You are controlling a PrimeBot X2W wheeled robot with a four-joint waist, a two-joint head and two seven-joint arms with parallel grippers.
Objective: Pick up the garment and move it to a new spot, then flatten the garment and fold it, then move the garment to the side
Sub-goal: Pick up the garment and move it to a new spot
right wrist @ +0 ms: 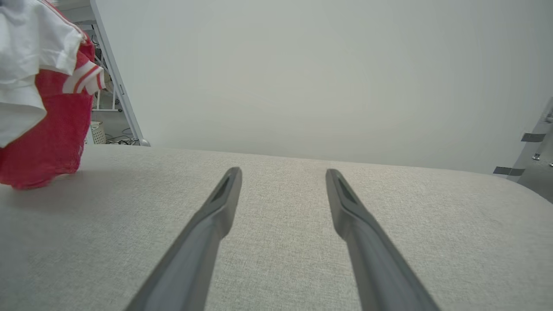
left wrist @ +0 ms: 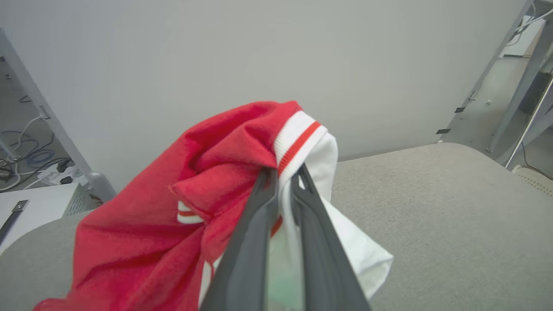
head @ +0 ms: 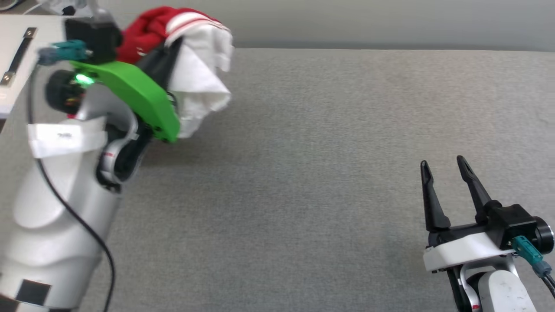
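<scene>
The garment (head: 190,56), red with white sleeves and red-white stripe trim, hangs bunched at the far left of the grey surface. My left gripper (left wrist: 284,172) is shut on the garment (left wrist: 181,207), pinching it at the striped sleeve trim, with red cloth draping left and a white sleeve right. In the right wrist view the garment (right wrist: 43,108) hangs at the far left, its lowest red fold touching the surface. My right gripper (head: 442,167) stands open at the lower right, nothing between its fingers (right wrist: 224,194), low over the bare surface.
The grey fabric-covered table (head: 325,173) spreads wide between the two arms. A white cabinet with a dark handle (head: 17,56) stands beyond the left edge. Metal frame legs and floor cables (left wrist: 26,151) lie past the far corners. A pale wall rises behind the table.
</scene>
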